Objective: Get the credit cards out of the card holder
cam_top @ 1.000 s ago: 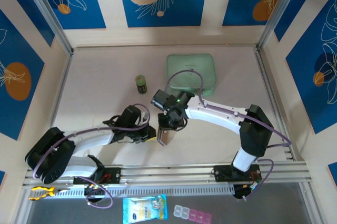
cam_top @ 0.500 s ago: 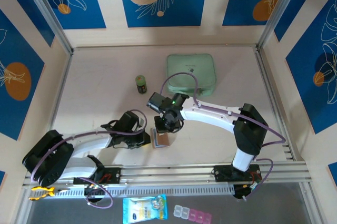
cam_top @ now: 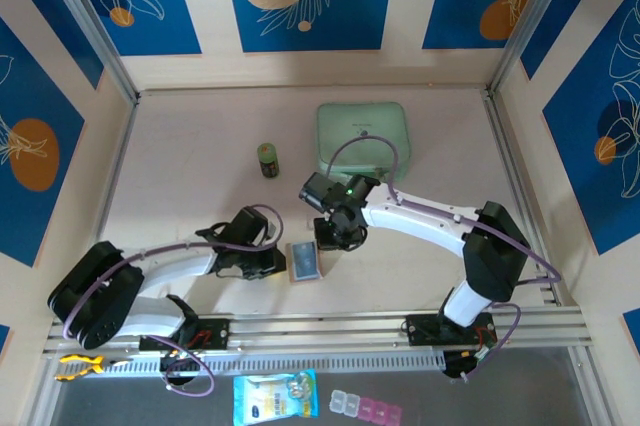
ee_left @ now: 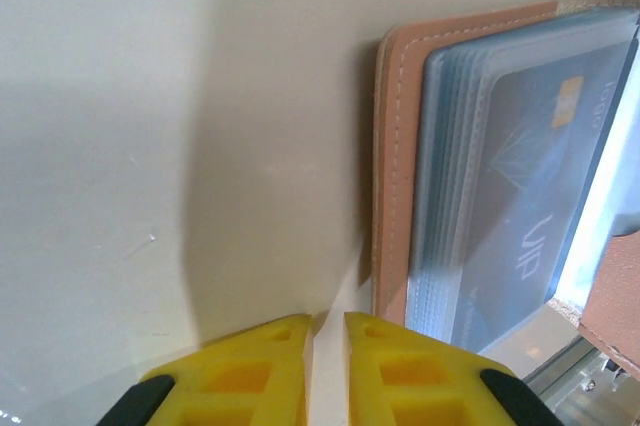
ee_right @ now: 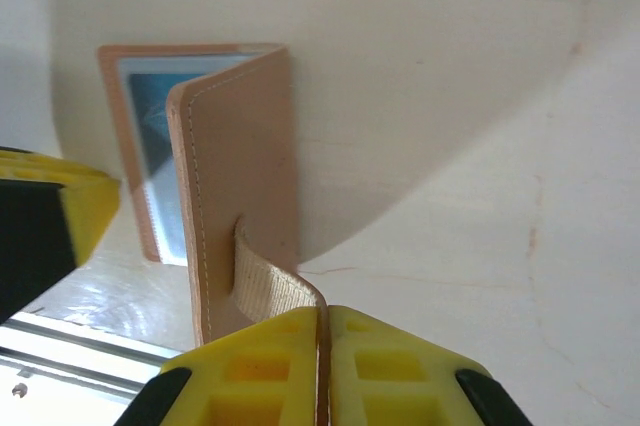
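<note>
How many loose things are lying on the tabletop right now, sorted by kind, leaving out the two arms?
card holder: 1
green zip case: 1
small dark jar: 1
Total: 3

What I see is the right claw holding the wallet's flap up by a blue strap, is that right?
Not quite: the strap is tan, not blue. The right claw does hold the flap of the wallet up by it; the right wrist view shows this.
</note>
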You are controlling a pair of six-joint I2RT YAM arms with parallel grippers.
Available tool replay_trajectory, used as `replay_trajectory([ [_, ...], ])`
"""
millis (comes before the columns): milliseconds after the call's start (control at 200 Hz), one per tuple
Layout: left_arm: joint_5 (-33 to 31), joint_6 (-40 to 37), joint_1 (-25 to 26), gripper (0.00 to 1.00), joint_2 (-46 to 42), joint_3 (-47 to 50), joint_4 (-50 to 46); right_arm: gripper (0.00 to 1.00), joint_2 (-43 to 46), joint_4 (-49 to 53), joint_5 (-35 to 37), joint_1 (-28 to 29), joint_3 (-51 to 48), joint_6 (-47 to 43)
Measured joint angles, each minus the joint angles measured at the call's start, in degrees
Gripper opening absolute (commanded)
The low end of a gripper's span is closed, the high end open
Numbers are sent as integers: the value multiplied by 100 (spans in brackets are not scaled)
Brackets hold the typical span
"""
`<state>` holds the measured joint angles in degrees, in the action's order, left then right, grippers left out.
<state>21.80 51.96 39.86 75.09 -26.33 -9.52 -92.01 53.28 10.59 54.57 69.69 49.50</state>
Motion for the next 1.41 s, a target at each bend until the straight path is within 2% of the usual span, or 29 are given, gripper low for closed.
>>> replay_trajectory([
  [460,24,0,0,15,356,-341,74,9,372,-92,61,-450,-968,-48],
  [945,81,0,0,15,535,-374,157,11,223,-439,160,-586,-1327,-63],
  [1405,138,20,0,15,573,-374,245,26,-404,-343,634,-555,-1322,-37],
])
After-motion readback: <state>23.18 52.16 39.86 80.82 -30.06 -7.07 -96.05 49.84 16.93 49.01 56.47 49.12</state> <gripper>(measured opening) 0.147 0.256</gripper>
